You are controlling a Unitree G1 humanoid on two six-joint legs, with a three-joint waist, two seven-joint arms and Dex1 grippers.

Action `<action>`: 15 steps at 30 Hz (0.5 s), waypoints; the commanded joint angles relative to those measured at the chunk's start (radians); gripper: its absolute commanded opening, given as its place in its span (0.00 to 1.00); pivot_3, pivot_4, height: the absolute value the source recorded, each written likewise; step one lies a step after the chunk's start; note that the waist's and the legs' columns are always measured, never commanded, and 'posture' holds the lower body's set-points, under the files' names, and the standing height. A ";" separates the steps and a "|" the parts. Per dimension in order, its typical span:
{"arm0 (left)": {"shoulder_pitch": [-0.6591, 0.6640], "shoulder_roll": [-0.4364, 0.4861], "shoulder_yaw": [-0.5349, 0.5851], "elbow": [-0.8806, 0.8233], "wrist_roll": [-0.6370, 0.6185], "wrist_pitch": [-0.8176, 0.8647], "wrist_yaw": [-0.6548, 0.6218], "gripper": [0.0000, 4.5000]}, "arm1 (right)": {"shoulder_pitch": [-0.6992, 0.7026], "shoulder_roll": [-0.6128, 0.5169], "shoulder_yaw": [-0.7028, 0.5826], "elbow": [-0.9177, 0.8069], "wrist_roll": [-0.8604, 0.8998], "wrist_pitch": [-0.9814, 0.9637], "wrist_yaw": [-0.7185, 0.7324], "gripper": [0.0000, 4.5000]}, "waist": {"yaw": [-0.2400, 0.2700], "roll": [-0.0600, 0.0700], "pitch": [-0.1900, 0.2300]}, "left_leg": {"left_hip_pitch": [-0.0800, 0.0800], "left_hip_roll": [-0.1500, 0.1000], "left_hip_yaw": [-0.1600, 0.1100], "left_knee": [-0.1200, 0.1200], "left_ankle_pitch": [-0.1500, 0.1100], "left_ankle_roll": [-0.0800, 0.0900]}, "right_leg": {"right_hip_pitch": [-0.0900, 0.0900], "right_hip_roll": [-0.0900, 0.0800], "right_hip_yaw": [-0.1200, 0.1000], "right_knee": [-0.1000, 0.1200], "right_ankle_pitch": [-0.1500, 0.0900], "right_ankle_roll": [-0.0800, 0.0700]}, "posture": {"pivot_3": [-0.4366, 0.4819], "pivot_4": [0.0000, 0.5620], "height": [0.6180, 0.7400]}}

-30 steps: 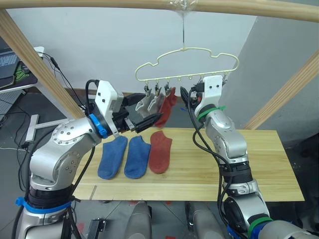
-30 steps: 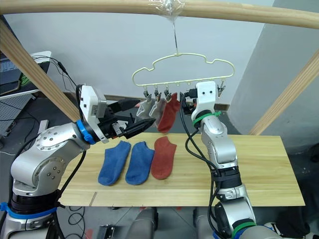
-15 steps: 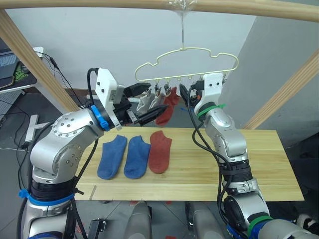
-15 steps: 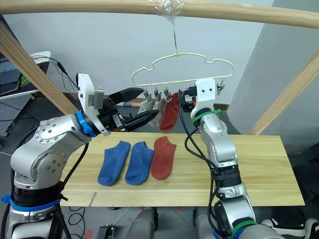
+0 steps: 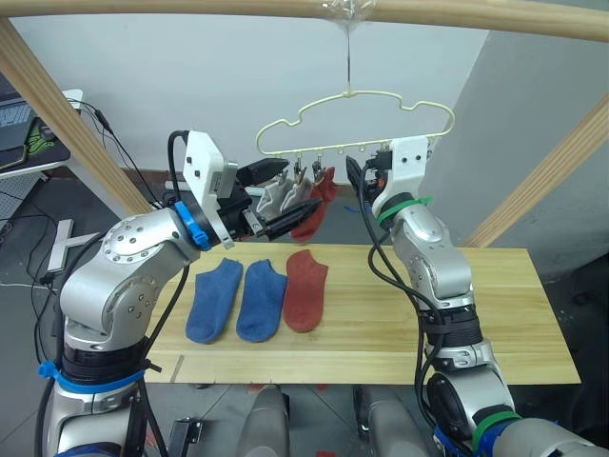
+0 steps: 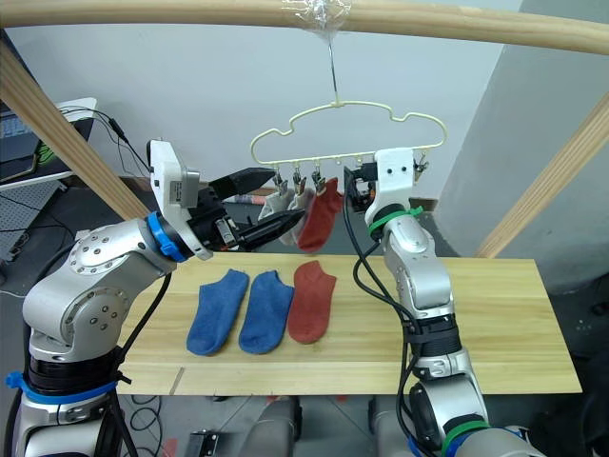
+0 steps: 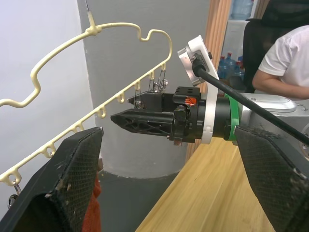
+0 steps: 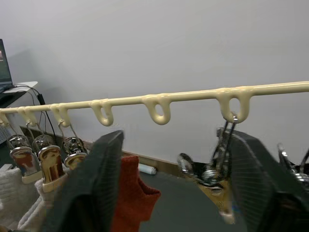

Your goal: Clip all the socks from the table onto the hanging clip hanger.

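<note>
Left eye view: the clip hanger [image 5: 357,119] hangs by its hook from a wooden pole [image 5: 190,8] above the bench [image 5: 400,324]. Two light grey socks [image 5: 279,198] and one rust-red sock [image 5: 314,205] hang from the clips at the hanger's left end; the left gripper [image 5: 276,200] sits in front of them and covers much of the grey pair, so how each is clipped is hard to make out. Its jaws are spread apart, one finger above and one below the grey socks, grasping nothing.

The right gripper [image 5: 354,181] is raised to the hanger's bar, just right of the red sock. In the right wrist view its jaws stand apart on either side of an empty clip [image 8: 219,166], which is blurred; whether they touch it cannot be told. The left wrist view shows a person's white sleeve [image 7: 282,58] cut off at the edge.

On the bench lie two blue socks [image 5: 238,300] side by side with a narrow gap between them, with a second rust-red sock [image 5: 306,290] just beside them, all flat.
</note>
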 commanded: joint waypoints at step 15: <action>0.161 -0.046 -0.097 -0.009 0.086 0.068 0.114 1.00 | -0.007 -0.013 -0.040 -0.035 0.051 0.023 -0.009 0.00 | -0.003 0.000 0.000 | 0.000 0.000 0.000 0.000 0.000 0.000 | 0.000 0.000 0.000 0.001 0.000 0.000 | 0.61 0.41 1.00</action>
